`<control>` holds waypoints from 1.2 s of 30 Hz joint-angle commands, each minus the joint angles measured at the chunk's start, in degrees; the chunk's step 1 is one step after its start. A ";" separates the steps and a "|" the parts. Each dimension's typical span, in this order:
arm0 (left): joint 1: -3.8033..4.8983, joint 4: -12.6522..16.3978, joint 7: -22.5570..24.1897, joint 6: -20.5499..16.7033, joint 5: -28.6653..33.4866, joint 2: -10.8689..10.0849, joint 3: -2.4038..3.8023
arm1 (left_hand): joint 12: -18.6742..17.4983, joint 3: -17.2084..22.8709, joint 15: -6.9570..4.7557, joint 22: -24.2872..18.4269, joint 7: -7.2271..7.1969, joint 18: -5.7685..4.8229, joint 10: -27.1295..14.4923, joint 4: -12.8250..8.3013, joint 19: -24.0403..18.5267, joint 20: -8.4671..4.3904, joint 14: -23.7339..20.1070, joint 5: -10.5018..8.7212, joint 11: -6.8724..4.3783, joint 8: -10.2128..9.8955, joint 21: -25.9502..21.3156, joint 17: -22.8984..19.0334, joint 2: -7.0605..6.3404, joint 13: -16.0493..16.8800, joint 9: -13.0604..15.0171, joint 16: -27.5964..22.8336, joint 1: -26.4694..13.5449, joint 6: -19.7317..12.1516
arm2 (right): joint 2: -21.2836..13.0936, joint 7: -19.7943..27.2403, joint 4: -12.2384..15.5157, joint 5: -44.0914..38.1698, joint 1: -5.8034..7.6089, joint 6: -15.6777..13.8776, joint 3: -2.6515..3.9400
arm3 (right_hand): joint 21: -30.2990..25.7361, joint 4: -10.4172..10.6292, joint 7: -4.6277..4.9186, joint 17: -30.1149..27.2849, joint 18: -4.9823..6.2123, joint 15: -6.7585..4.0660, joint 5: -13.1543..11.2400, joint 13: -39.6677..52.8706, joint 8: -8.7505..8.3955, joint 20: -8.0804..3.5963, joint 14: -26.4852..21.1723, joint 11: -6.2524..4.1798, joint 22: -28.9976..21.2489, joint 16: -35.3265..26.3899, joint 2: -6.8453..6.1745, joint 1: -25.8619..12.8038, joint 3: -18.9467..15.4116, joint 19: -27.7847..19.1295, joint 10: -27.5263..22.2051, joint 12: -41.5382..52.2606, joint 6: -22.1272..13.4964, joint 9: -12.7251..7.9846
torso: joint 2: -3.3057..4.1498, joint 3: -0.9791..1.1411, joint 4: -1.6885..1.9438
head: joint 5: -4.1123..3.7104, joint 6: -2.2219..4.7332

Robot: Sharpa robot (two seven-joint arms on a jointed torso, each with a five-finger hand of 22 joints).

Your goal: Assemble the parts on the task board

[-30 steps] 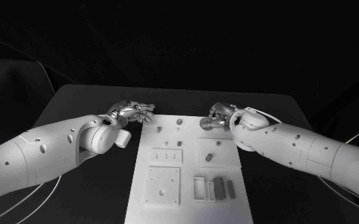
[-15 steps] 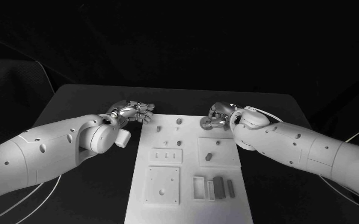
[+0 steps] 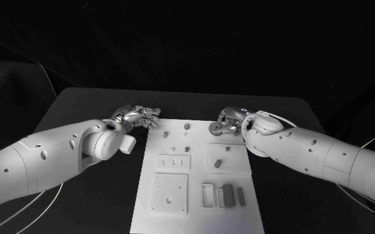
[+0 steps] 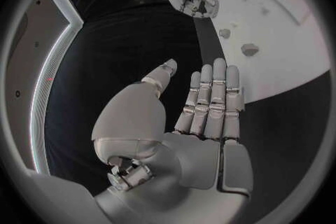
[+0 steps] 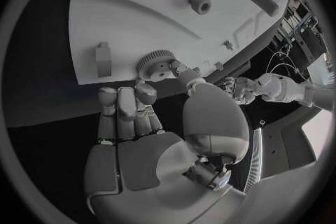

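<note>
1. From the head camera I see the task board (image 3: 195, 190) lying long and narrow down the middle of the black tabletop (image 3: 94, 101), its far edge well short of the tabletop's far edge, with bare dark strips along both long sides.
2. My left hand (image 3: 139, 117) sits off the board's far left corner, over bare tabletop. In the left wrist view its fingers (image 4: 213, 95) lie straight and side by side, the thumb apart from them, and nothing is in them.
3. My right hand (image 3: 226, 121) is at the board's far right corner. In the right wrist view the fingertips (image 5: 143, 92) and thumb close on a small round toothed part, the gear (image 5: 154, 65), right at the board's edge.
4. I cannot tell from these views whether the gear rests on the board or is held just clear of it.
5. Other parts on the board: small pegs (image 3: 187, 127) near the far end between my two hands, a dark peg (image 3: 218, 163) on a raised square plate right of centre, and a slotted block (image 3: 207, 196) with two dark bars (image 3: 228, 195) beside it near my end.
6. The raised plate (image 3: 169, 193) on the near left has a hole and stands apart from the slotted block.
</note>
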 commanded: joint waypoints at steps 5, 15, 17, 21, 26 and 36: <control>-0.13 -0.04 0.30 0.92 -0.17 0.17 0.03 | -0.37 -0.25 0.20 -0.08 0.05 1.03 -0.42 0.14 -0.07 0.20 0.03 0.20 0.11 -0.40 -0.34 0.04 0.16 -0.06 -0.10 -0.32 -0.26 -0.38 | -0.23 -0.48 -0.24 0.21 -0.76 3.90 -0.44 | 5.83 -0.29 0.03 -0.07 0.27 0.06 -0.05 -0.09 -0.09 -0.08 -0.59 -0.06 0.00 0.17 -0.08 0.54 -0.01 -0.55 -0.45 -0.13 -0.48 -0.92 | 0.00 -0.01 -0.02 | -0.09 -0.17; -0.16 -0.02 0.27 0.85 -0.17 0.07 0.02 | -0.39 -0.24 0.20 -0.08 0.05 1.03 -0.43 0.13 -0.07 0.20 0.04 0.20 0.11 -0.41 -0.34 0.04 0.18 -0.06 -0.11 -0.33 -0.25 -0.40 | -0.46 -0.30 -0.27 0.24 -0.80 4.43 -0.45 | 5.79 -0.34 -0.04 -0.15 0.23 0.11 0.00 -0.09 0.07 -0.07 -0.78 0.01 0.01 0.23 0.58 1.30 0.18 -0.70 -0.63 -0.05 -0.54 -0.91 | 0.00 -0.03 -0.01 | -0.25 -0.15; -0.16 -0.01 0.28 0.87 -0.17 0.10 0.02 | -0.40 -0.24 0.20 -0.08 0.05 1.03 -0.44 0.13 -0.07 0.20 0.04 0.20 0.11 -0.42 -0.35 0.04 0.18 -0.06 -0.11 -0.33 -0.24 -0.40 | -0.46 -0.19 -0.24 0.24 -0.81 4.73 -0.45 | 5.79 -0.50 -0.06 -0.18 0.24 0.12 0.02 -0.08 0.22 -0.08 -0.85 0.02 0.02 0.29 0.78 1.99 0.38 -0.76 -0.70 0.00 -0.41 -0.87 | 0.00 -0.02 -0.01 | -0.28 -0.18; -0.16 -0.02 0.26 0.87 -0.17 0.10 0.02 | -0.41 -0.24 0.20 -0.08 0.05 1.03 -0.44 0.13 -0.07 0.20 0.04 0.20 0.12 -0.43 -0.35 0.05 0.19 -0.06 -0.11 -0.34 -0.23 -0.41 | -0.53 -0.01 -0.16 0.15 -0.86 5.03 -0.45 | 5.79 -0.73 -0.07 -0.21 0.25 0.13 0.01 -0.07 0.34 -0.09 -0.95 0.03 0.04 0.35 0.91 2.88 0.56 -0.86 -0.77 0.07 -0.32 -0.83 | 0.01 -0.03 0.03 | -0.31 -0.23; -0.16 -0.01 0.24 0.83 -0.17 0.04 0.02 | -0.42 -0.23 0.19 -0.08 0.05 1.03 -0.45 0.13 -0.07 0.20 0.04 0.20 0.12 -0.43 -0.35 0.05 0.20 -0.06 -0.11 -0.34 -0.22 -0.41 | -0.66 0.16 -0.08 -0.57 -0.94 5.21 -0.46 | 5.80 -0.99 -0.07 -0.26 0.25 0.15 0.00 -0.05 0.48 -0.11 -1.09 0.04 0.08 0.45 1.12 4.34 0.74 -1.00 -0.88 0.18 -0.25 -0.79 | 0.02 -0.01 0.00 | -0.31 -0.28; -0.16 0.02 0.21 0.84 -0.20 0.02 0.02 | -0.44 -0.22 0.19 -0.08 0.05 1.03 -0.45 0.12 -0.06 0.20 0.05 0.20 0.12 -0.45 -0.35 0.05 0.22 -0.06 -0.12 -0.35 -0.19 -0.42 | -0.51 0.21 -0.08 -1.57 -1.12 3.63 -0.47 | 6.05 -0.94 -0.15 -0.34 0.15 0.14 -0.04 0.06 1.90 -0.07 -1.12 0.01 0.28 1.00 2.09 7.72 0.81 -1.14 -0.71 0.74 2.22 -0.15 | 0.05 0.02 -0.02 | -0.44 -0.30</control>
